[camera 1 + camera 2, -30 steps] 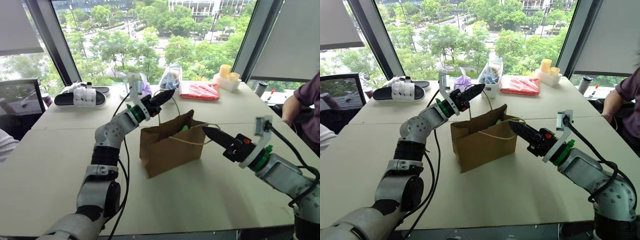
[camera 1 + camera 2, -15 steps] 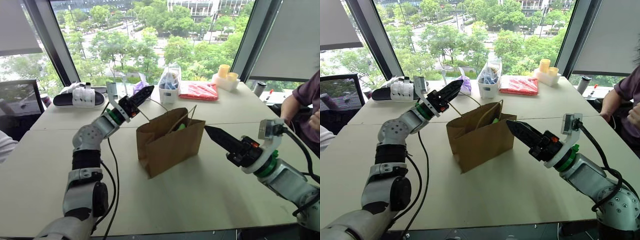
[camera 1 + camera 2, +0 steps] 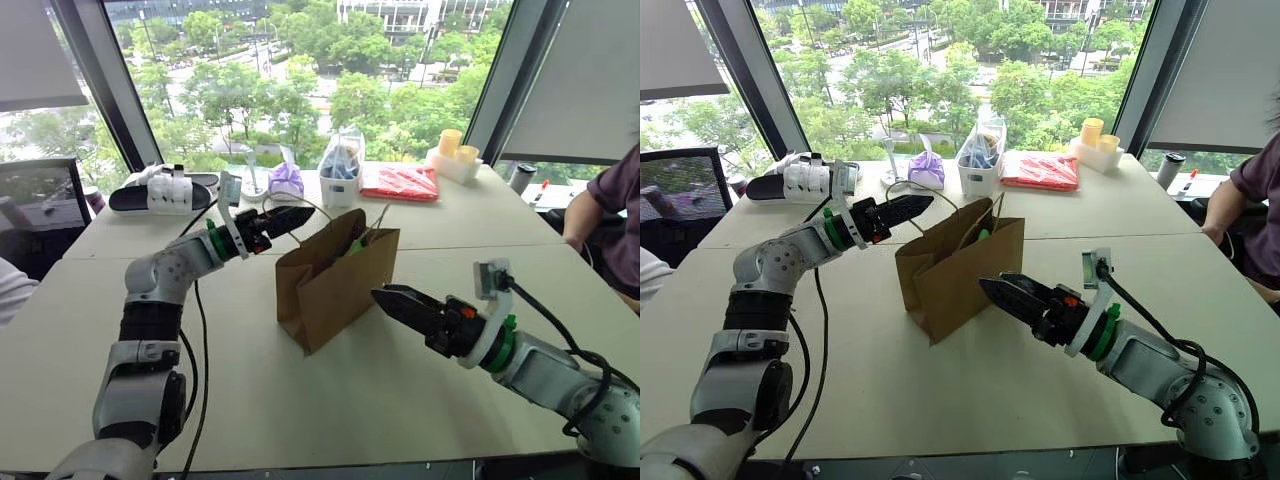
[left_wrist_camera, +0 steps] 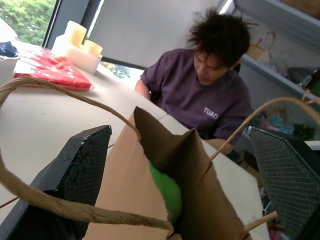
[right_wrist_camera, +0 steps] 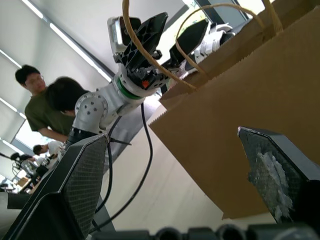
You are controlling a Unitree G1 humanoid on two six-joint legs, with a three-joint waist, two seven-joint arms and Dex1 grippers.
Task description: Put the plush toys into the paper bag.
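Note:
The brown paper bag stands upright in the middle of the table, mouth open. A green plush toy lies inside it, and a sliver of green shows at the mouth. My left gripper hovers at the bag's upper left rim, open, holding nothing. A twine handle loops in front of one of its fingers. My right gripper is open and empty, just off the bag's right side, pointing at it.
Along the far edge of the table lie black-and-white sandals, a purple cloth bundle, a clear plastic bag, a red packet and yellow cups. A person sits at the table's right side.
Both grippers have opened and let go of the twine handles, which have dropped back. The left gripper has drawn away to the left; the right has sunk and come nearer the bag's side.

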